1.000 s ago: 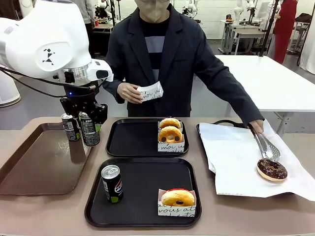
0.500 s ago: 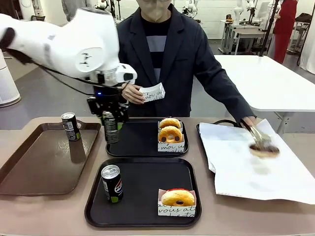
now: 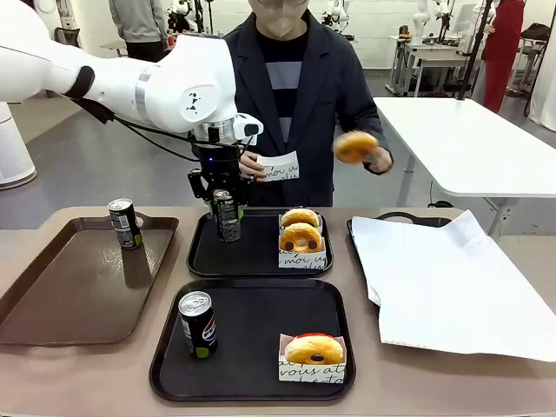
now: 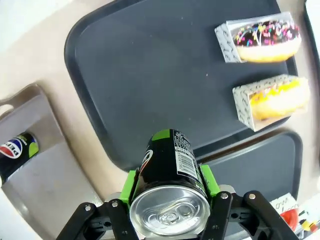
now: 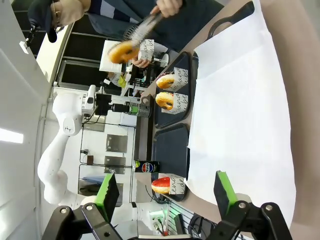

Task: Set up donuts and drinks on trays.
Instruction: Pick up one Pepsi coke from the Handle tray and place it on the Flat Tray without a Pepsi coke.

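My left end effector (image 4: 169, 205) is clamped on a black can (image 3: 228, 215), green pads pressed to both sides just under its silver top, and I hold it upright over the left part of the far black tray (image 3: 248, 259); from the front I cannot tell whether its base touches the tray. Through my left wrist camera the same can (image 4: 170, 197) sits between my fingers with the tray's dark floor (image 4: 165, 70) beneath it.

On the right of that far tray two sleeved donuts (image 3: 301, 237) stand one behind the other. The near black tray (image 3: 261, 382) carries another can (image 3: 197, 324) upright at its left and a red-glazed donut in its paper sleeve (image 3: 314, 356) at the front right. A third can (image 3: 123, 223) stands on the brown tray (image 3: 52, 304) at the left of the surface (image 3: 365, 395).

My right end effector (image 5: 165, 195) hangs with its jaws spread wide, nothing between them, looking over the white paper sheet (image 3: 443, 282) at the right.

Across the surface the person holds a printed paper sleeve (image 3: 282, 167) in one hand (image 3: 254, 165) and lifts a donut (image 3: 355, 146) at chest height with the other; the right wrist view shows tongs (image 5: 141, 26) gripping it
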Available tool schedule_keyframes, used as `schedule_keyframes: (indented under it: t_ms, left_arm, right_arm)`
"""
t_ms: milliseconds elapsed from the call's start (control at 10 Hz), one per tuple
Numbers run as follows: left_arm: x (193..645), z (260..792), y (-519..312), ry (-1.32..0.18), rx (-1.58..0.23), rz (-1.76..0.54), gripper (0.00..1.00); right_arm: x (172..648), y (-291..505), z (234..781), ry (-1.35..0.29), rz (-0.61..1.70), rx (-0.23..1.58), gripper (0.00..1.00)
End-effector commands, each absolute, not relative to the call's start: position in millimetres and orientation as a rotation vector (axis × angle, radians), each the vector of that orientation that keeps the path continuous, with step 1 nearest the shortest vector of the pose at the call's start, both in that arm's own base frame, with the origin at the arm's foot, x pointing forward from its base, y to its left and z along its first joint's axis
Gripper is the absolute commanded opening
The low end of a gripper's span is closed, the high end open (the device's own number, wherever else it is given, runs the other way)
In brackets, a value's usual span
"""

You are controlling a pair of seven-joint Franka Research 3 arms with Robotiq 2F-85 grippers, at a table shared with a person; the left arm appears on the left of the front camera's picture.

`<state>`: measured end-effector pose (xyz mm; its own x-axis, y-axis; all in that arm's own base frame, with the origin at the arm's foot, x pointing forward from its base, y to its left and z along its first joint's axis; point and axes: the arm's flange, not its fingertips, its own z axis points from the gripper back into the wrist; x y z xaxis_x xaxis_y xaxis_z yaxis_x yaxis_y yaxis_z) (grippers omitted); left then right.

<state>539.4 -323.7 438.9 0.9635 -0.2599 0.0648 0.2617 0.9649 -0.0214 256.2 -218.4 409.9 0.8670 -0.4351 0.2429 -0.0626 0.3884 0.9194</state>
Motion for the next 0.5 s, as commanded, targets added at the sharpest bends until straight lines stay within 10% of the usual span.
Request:
schedule_keyframes:
  t_ms: [0, 400]
  left_arm:
    - [544, 437, -329, -0.08, -0.071, -0.233, 0.59]
    - [544, 416, -324, -0.078, -0.106, -0.248, 0.59]
  right_arm:
    - [259, -219, 410, -0.524, -0.24, 1.182, 1.0]
    - [259, -219, 410, -0.524, -0.24, 1.182, 1.0]
